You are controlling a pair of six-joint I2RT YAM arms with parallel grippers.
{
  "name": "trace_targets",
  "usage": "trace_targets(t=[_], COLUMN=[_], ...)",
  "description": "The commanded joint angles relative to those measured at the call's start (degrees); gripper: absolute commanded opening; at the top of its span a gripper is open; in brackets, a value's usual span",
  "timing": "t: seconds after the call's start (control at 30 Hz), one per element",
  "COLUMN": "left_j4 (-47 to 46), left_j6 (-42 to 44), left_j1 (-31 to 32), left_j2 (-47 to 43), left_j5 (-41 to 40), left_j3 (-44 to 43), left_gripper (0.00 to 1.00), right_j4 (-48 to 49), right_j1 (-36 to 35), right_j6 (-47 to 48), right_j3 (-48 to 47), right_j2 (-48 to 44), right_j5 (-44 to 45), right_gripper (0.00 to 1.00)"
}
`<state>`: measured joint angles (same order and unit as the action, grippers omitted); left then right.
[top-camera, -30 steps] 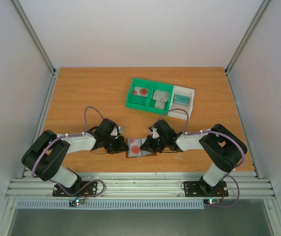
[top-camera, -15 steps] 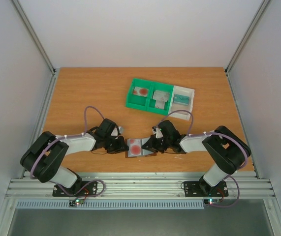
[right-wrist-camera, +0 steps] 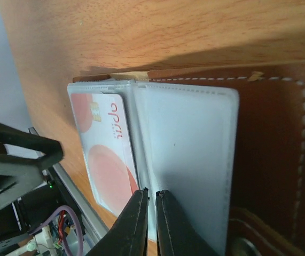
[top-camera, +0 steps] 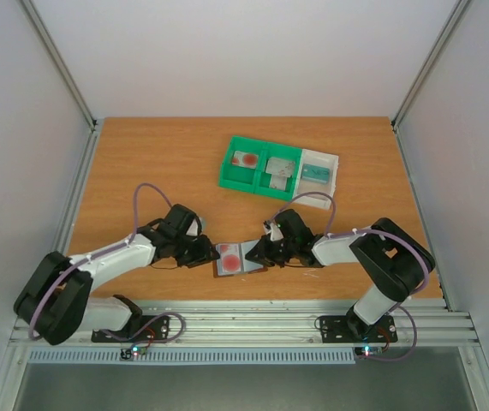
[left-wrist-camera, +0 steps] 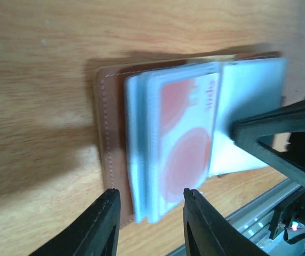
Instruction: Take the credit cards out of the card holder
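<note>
- Overhead view: the card holder (top-camera: 240, 259) was seen lying open on the worktop (top-camera: 158, 163), near its front edge. It was flanked by the left pincer (top-camera: 203, 254) and the right pincer (top-camera: 259, 253). The green-and-white tray (top-camera: 224, 177) stood well apart, further back.
- Left wrist view: the left pincer (left-wrist-camera: 151, 224) was released, its fingers spread before the holder's near edge and gripping nothing. A white card (left-wrist-camera: 187, 144) with red circles was seen tucked in the pale pockets.
- Right wrist view: the right pincer (right-wrist-camera: 151, 213) was clenched, its tips together on the pale pocket (right-wrist-camera: 189, 154). Whether a leaf was nipped could not be told.
- Step judged in hand: the holder was being steadied for the card's withdrawal. Next, the left fingers would need closing on the card's exposed edge, and the card sliding out.
</note>
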<state>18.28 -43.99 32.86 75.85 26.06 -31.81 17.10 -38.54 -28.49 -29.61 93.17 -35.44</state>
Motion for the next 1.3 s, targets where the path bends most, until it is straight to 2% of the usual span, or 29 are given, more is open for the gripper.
trace_targets(t=[0.0, 0.13, 0.33, 0.47, 1.0, 1.27], left_j4=[5.0, 3.5, -1.2, -4.9, -9.4, -9.0], left_j6=[-1.2, -1.8, -1.6, -1.5, 0.4, 1.0], left_j1=[0.1, 0.2, 0.1, 0.2, 0.2, 0.1], left_j2=[-5.0, -6.5, -1.7, 1.4, 10.4, 11.1], left_j5=[-2.7, -2.1, -0.1, 1.1, -0.6, -1.4], left_j3=[-3.1, -2.8, -2.2, -1.4, 0.9, 0.7], left_gripper=[0.35, 0.35, 0.13, 0.05, 0.02, 0.02], right_j4=[2.0, 1.9, 1.2, 1.9, 3.6, 4.6], right_j1=[0.3, 0.1, -0.1, -0.5, -1.5, -1.8], right_j6=[-0.3, -0.5, -0.5, -0.7, 0.4, 0.6], right_j3=[-0.5, -0.6, -1.4, -2.1, -4.3, -4.5], right_j2=[1.0, 0.5, -0.1, 1.1, 5.8, 7.6], right_j5=[-0.9, -1.2, -1.3, -1.6, -2.7, -3.1], right_gripper=[0.08, 0.09, 0.13, 0.14, 0.15, 0.16])
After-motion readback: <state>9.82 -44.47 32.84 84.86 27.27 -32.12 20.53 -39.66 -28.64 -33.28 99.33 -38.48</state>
